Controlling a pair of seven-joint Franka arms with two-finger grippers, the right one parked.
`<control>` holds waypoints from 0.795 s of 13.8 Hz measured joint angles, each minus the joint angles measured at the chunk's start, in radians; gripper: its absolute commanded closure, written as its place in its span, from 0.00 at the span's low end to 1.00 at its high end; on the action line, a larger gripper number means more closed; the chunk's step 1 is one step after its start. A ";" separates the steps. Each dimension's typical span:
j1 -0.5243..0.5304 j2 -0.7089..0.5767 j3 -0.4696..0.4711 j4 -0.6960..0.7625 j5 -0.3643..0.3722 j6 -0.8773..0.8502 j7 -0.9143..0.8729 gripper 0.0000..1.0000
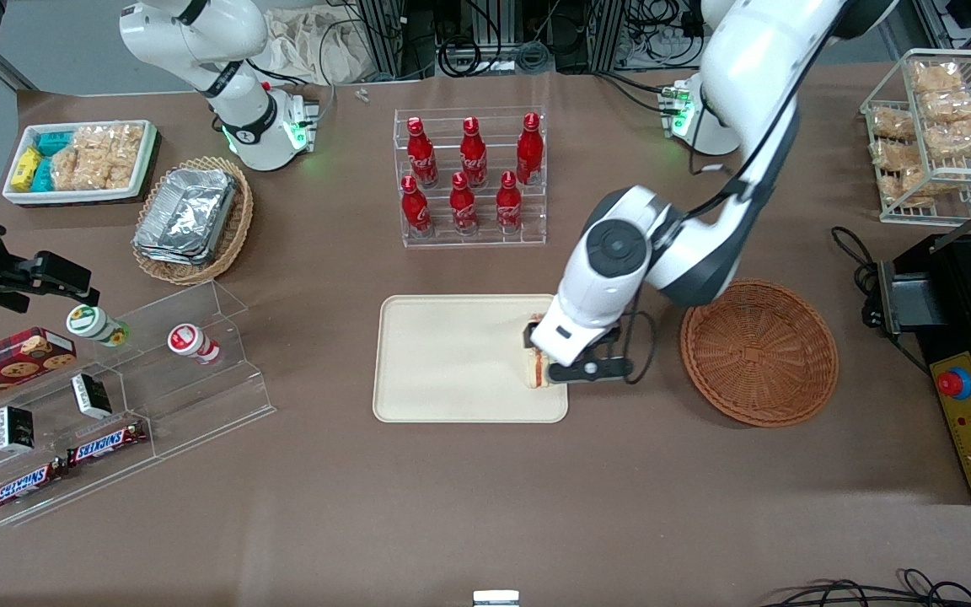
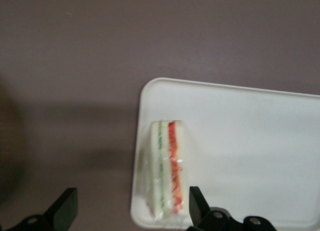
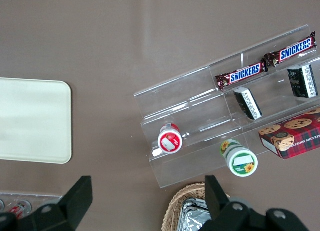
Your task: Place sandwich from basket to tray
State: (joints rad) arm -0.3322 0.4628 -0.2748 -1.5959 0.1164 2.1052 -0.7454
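The sandwich (image 1: 533,377), a wrapped cream wedge with red and green filling lines, lies on the cream tray (image 1: 452,354) at the tray's edge nearest the basket. It also shows in the left wrist view (image 2: 167,166), on the tray's corner (image 2: 240,141). My left gripper (image 1: 546,364) is well above the sandwich. In the left wrist view the gripper (image 2: 131,196) is open: one finger (image 2: 197,201) stands close beside the sandwich, the other (image 2: 65,206) well apart over the table. The reddish-brown basket (image 1: 759,352) sits beside the tray, toward the working arm's end, with nothing in it.
A clear rack of red bottles (image 1: 470,177) stands farther from the front camera than the tray. A black appliance (image 1: 970,354) is at the working arm's end. A clear stepped shelf with snacks (image 1: 115,396) and a tan basket of foil containers (image 1: 192,219) lie toward the parked arm's end.
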 measured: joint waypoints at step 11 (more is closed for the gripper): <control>0.293 -0.328 0.098 0.040 -0.143 -0.502 0.444 0.00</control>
State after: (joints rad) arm -0.0388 0.1347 -0.1771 -1.5560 -0.0264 1.6028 -0.3010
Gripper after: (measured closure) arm 0.000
